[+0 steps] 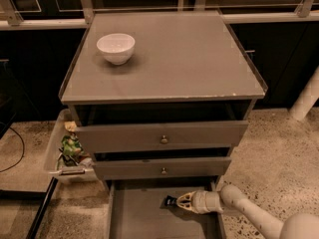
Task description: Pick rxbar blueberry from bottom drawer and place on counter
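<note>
Camera view: the hand [180,201] sits low in the open bottom drawer [142,219], its tip holding the rxbar blueberry [170,201] up off the drawer floor.

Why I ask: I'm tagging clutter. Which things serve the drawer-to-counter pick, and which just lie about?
Job: rxbar blueberry; gripper, inside the open bottom drawer, at the bar; counter.
Lying about: white bowl on the counter; bin of wrappers on the floor, left; two knobbed drawers.
</note>
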### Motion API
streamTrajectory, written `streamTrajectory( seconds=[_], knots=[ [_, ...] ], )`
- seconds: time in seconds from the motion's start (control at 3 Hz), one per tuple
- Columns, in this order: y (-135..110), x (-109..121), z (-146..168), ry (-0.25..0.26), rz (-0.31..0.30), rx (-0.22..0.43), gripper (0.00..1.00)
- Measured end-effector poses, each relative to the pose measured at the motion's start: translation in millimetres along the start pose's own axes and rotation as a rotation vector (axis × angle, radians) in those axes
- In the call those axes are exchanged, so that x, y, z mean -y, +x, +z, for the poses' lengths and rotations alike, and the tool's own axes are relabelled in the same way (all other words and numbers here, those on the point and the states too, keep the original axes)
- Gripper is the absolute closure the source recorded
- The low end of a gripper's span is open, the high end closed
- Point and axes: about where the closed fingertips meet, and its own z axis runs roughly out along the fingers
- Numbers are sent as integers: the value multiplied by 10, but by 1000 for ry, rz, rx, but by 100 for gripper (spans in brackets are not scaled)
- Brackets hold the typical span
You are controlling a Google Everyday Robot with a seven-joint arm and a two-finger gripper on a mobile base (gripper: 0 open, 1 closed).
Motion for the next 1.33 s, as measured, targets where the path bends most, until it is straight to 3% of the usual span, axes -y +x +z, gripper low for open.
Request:
streamTrajectory(
  seconds=[0.33,1.33],
  knots=[
    [8,-65,-59,5,7,5,82],
    [48,-83,-10,-13,-5,-23,12]
  ],
)
